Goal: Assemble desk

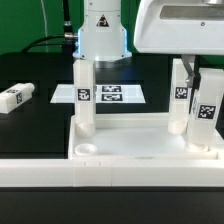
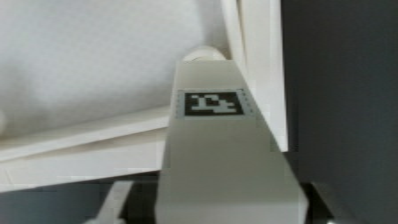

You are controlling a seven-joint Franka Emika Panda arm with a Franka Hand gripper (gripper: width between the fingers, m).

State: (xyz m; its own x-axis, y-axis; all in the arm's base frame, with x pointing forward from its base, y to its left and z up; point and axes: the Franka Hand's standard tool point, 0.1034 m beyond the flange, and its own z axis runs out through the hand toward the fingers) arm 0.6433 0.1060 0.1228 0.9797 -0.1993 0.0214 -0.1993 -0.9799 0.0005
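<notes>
desk tabletop point(image 1: 130, 142) lies just under the claw point(image 1: 190, 68), a white tray with its sockets facing up. the claw is pressed in on a tagged leg point(image 2: 215, 150). in the wrist view its two dark fingers point(image 2: 317, 200) sit tight on either side of it, and the leg's far end points down toward the tray's corner wall. below the claw the exterior view shows two legs close together, an upright leg point(image 1: 180, 100) and a leaning leg point(image 1: 206, 112); which of them is the pinched one i cannot tell. a standing leg point(image 1: 85, 95) sits in a socket well off to the claw's side, across the tray. a spare leg point(image 1: 18, 97) lies flat on the black table point(image 1: 40, 70) farther out that way. the risk, as i judge it, is a crooked entry: if the leg goes down tilted it could catch on the socket rim, jam, or twist in the grip, and its close neighbour could get knocked.
</notes>
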